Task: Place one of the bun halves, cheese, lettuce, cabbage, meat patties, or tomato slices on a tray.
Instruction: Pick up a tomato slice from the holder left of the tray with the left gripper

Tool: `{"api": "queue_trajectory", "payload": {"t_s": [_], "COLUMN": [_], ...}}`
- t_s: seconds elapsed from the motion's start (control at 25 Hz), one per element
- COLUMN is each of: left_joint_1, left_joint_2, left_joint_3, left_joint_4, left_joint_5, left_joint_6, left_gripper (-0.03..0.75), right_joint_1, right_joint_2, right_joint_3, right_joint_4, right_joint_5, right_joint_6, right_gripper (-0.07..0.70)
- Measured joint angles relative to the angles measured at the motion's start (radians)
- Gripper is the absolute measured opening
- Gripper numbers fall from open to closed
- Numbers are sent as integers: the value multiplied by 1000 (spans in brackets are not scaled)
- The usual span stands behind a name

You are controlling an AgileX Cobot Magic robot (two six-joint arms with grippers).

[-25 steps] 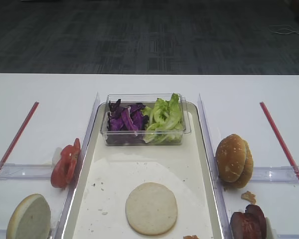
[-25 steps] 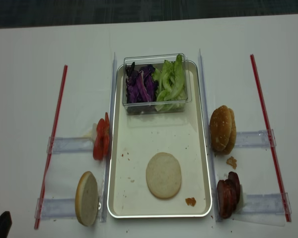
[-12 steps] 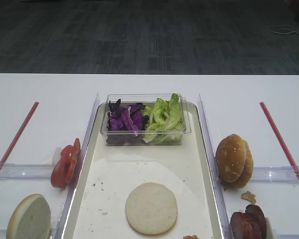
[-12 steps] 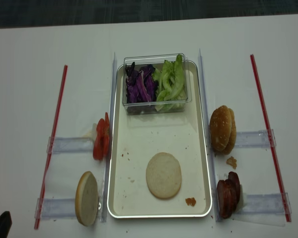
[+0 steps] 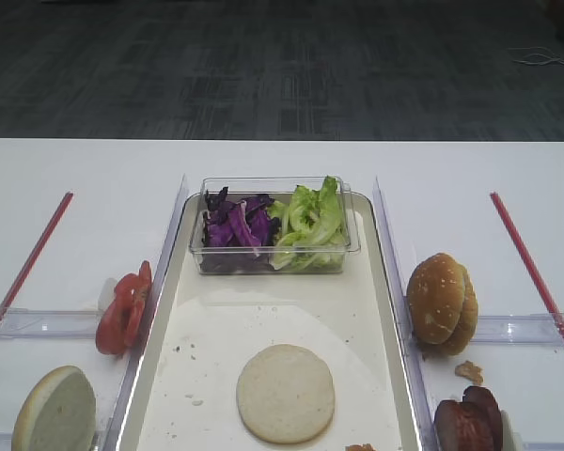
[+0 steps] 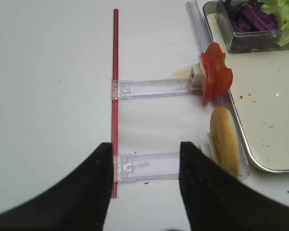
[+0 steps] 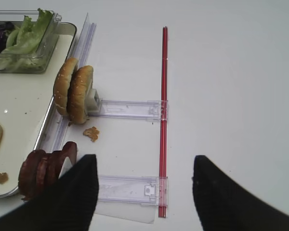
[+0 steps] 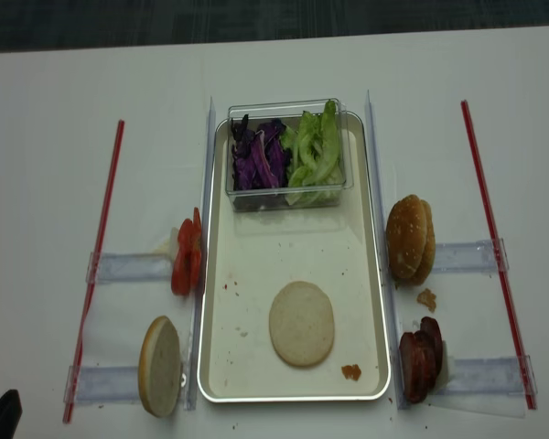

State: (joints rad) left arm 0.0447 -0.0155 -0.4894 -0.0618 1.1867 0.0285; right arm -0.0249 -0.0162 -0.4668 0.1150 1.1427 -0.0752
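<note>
A pale bun half [image 5: 286, 392] lies flat on the cream tray [image 5: 174, 324] near its front. Another bun half [image 6: 225, 142] stands on edge left of the tray, behind it the tomato slices [image 6: 216, 72]. To the right of the tray stand two sesame bun halves [image 7: 74, 96] and the meat patties [image 7: 43, 168]. Lettuce [image 5: 308, 225] and cabbage [image 5: 235, 225] fill a clear tub at the tray's far end. I cannot make out the cheese. My left gripper [image 6: 145, 149] hangs open and empty left of the upright bun. My right gripper [image 7: 144, 161] is open and empty, right of the patties.
Red strips [image 8: 98, 265] [image 8: 494, 247] run along the white table on both outer sides. Clear plastic holders [image 6: 151, 88] [image 7: 127, 109] carry the food beside the tray. Crumbs [image 7: 91, 133] lie near the sesame buns, and a small scrap [image 8: 350, 371] lies on the tray.
</note>
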Motion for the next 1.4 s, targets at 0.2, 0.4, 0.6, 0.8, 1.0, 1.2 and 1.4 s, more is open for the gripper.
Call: {"api": "queue_trajectory", "payload": {"t_s": [0.2,0.4,0.6,0.8,1.0,1.2,1.4], "left_joint_1": [0,0,0,0,0,0,0], "left_joint_2": [0,0,0,0,0,0,0], "left_joint_3": [0,0,0,0,0,0,0], "left_joint_4": [0,0,0,0,0,0,-2], "left_joint_5": [0,0,0,0,0,0,0], "left_joint_6": [0,0,0,0,0,0,0], "left_gripper": [303,303,320,384,392,391,390], "right_joint_1": [0,0,0,0,0,0,0], "right_joint_2": [0,0,0,0,0,0,0], "right_joint_3": [0,0,0,0,0,0,0], "right_joint_4": [0,0,0,0,0,0,0], "right_joint_5": [0,0,0,0,0,0,0], "right_joint_6": [0,0,0,0,0,0,0], "right_gripper": [477,477,477,477,477,477,477]}}
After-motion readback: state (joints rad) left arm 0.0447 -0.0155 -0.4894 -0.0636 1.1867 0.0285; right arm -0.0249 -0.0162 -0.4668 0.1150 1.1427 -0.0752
